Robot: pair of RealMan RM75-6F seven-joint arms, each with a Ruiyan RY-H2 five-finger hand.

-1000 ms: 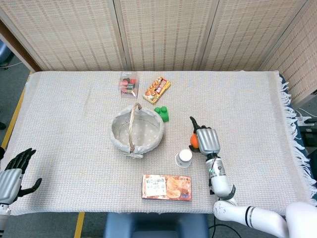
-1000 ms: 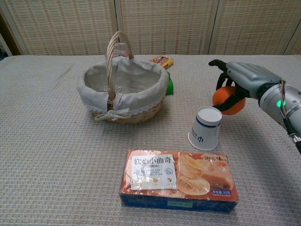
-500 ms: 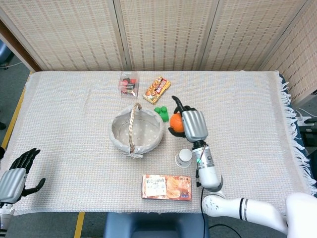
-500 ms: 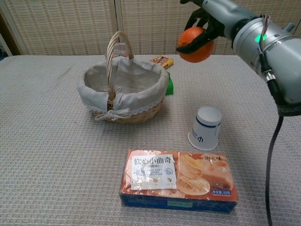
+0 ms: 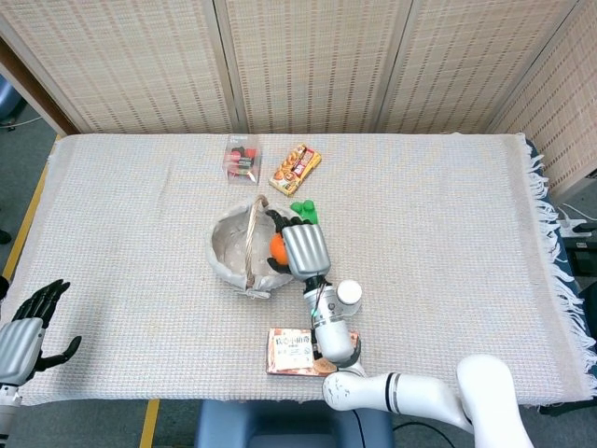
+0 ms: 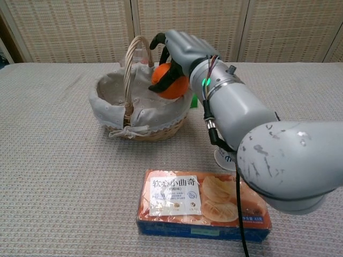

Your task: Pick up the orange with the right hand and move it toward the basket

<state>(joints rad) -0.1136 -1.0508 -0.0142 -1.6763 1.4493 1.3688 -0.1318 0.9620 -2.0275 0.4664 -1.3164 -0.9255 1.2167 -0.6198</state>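
My right hand (image 5: 302, 248) (image 6: 179, 49) grips the orange (image 5: 278, 247) (image 6: 170, 83) in the air, over the right side of the lined wicker basket (image 5: 229, 246) (image 6: 110, 104). Its fingers curl round the fruit from above. The right forearm fills much of the chest view and hides part of the paper cup (image 5: 349, 294). My left hand (image 5: 26, 329) hangs open off the table's front left corner, seen only in the head view, holding nothing.
A biscuit box (image 5: 291, 351) (image 6: 201, 206) lies near the front edge. A green toy (image 5: 305, 211) sits just behind the basket. A snack pack (image 5: 295, 168) and a small clear box (image 5: 242, 158) lie further back.
The right hand lifted the orange from beside the cup, rose, and carried it left until it hangs over the basket's right side. The left hand barely shifted.
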